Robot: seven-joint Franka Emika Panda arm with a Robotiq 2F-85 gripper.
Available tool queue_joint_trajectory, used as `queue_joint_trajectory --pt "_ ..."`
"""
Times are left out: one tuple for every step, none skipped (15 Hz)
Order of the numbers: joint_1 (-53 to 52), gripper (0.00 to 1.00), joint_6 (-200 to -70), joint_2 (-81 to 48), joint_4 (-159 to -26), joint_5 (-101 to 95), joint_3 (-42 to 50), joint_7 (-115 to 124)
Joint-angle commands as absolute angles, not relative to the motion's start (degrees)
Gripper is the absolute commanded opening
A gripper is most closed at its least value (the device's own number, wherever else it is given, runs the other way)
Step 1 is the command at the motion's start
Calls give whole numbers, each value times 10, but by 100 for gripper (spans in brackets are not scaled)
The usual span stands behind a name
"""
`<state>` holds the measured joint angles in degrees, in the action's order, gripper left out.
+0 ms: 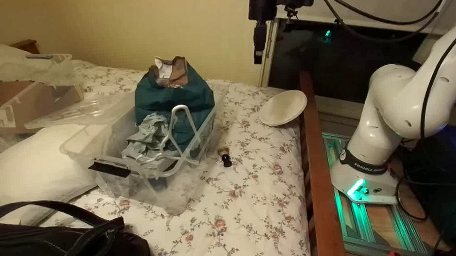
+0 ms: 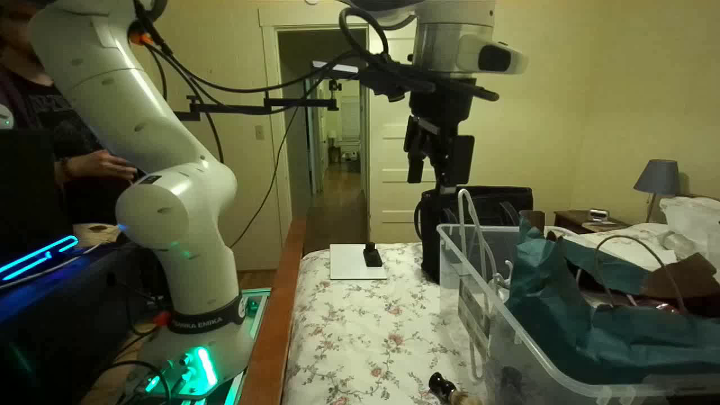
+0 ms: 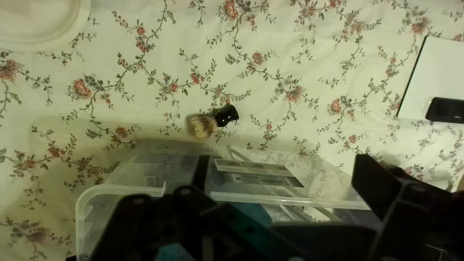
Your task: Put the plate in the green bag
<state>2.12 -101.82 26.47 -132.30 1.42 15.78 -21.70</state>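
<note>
gripper point(image 3: 282, 174), nearest in the wrist view: jaws are standing wide apart, clamping nothing. plate point(image 1: 283, 109): is lying on the bedspread point(image 1: 257, 206) beside the rail point(image 1: 320, 177), probably handling light, stiff and slick, perhaps brittle; its raised rim, on the side away from the rail, is likely offering the best hold.

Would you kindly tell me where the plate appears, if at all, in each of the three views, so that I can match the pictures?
In an exterior view: the plate is right of centre, by the wooden rail.
In an exterior view: not in it, though the brush shows at the bottom edge.
Wrist view: the plate is in the top left corner, cut off by the frame.
Shared landmark: the brush, beside the bin in all three.
</note>
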Motion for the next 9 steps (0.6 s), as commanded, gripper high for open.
queue_joint_trajectory --pt "33 100 -1017 263 -1322 19 147 -221" --pt "33 100 -1017 263 -1322 19 147 -221" --pt "33 100 -1017 263 -1322 19 147 -221" --pt "33 100 -1017 263 -1322 19 147 -221" --pt "41 100 -1027 269 -1332 27 150 -200" --pt "50 100 -1012 282 -1346 36 158 -190" --pt "67 100 -1010 299 -1367 35 159 -164" --pt "85 100 -1017 319 -1393 27 163 -149" --pt "106 100 -1022 339 -1417 17 168 -136"
